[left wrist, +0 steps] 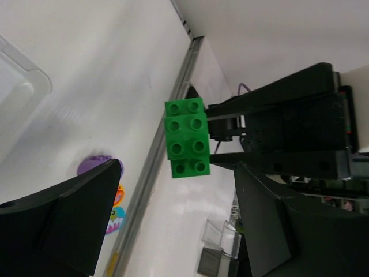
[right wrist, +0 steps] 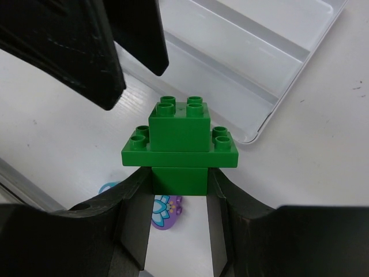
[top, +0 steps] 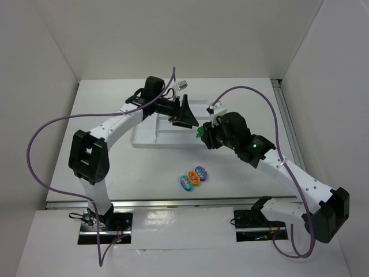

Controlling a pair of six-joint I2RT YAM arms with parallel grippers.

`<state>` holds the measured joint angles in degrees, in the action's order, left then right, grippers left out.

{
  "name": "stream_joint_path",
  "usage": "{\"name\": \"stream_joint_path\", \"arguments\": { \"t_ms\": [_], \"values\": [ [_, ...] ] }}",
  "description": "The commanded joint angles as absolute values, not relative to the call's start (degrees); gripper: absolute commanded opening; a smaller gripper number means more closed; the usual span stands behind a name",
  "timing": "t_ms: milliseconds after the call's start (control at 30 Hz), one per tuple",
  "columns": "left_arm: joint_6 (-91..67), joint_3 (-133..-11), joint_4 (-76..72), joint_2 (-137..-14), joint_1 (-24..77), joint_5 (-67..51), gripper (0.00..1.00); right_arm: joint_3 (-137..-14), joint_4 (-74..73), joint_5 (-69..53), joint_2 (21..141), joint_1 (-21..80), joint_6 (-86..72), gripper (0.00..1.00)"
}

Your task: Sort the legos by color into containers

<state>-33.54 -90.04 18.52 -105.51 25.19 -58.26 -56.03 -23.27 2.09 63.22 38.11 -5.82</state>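
From the top camera, a white counter [top: 104, 109] sits between plain white walls [top: 173, 34]. The white tray [top: 147, 138] lies at mid-counter with bare surface on every side. The left end effector [top: 184, 122] hangs over the tray with its fingers spread apart. The right end effector [top: 202, 135] is clamped on a green stack [top: 199, 132] of bricks, held by the tray's near edge. Well apart from the tray, toward the arm bases, a teal piece [top: 185, 182], an orange piece [top: 194, 178] and a purple piece [top: 201, 172] lie touching in a row. A purple cable [top: 34, 144] loops out to the left.

In the left wrist view, the green stack [left wrist: 186, 137] is in mid-air between this end effector's two black fingers [left wrist: 57, 225], which touch nothing. The right end effector grips it from the right. A rounded tray corner [left wrist: 26, 86] shows at upper left. A metal rail [left wrist: 155, 156] runs along the counter edge.

In the right wrist view, the fingers [right wrist: 127, 202] pinch the lowest green brick, with a wider brick and a smaller one above it. The tray's dividers [right wrist: 253, 52] lie beyond, and the purple piece [right wrist: 166, 212] lies below.
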Motion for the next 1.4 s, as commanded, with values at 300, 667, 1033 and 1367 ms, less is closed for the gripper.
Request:
{"name": "stream_joint_path", "arguments": {
  "t_ms": [300,667,1033,1367],
  "values": [
    [-35.2,-89.0,12.4,-104.8,26.3,-64.0,0.88,-57.9,-20.7,0.3,63.2,38.6,-4.4,0.19],
    [-35.3,-91.6,10.3,-108.9,28.5,-66.5,0.8,-57.9,-20.7,-1.4,63.2,38.6,-4.4,0.19],
    [-35.4,-92.6,10.5,-108.9,28.5,-66.4,0.51,-57.9,-20.7,-1.5,64.2,38.6,-4.4,0.19],
    [-35.6,-94.4,13.7,-109.4,25.6,-64.6,0.0,-57.4,-21.2,1.2,64.2,39.1,-4.4,0.14]
  ]
}}
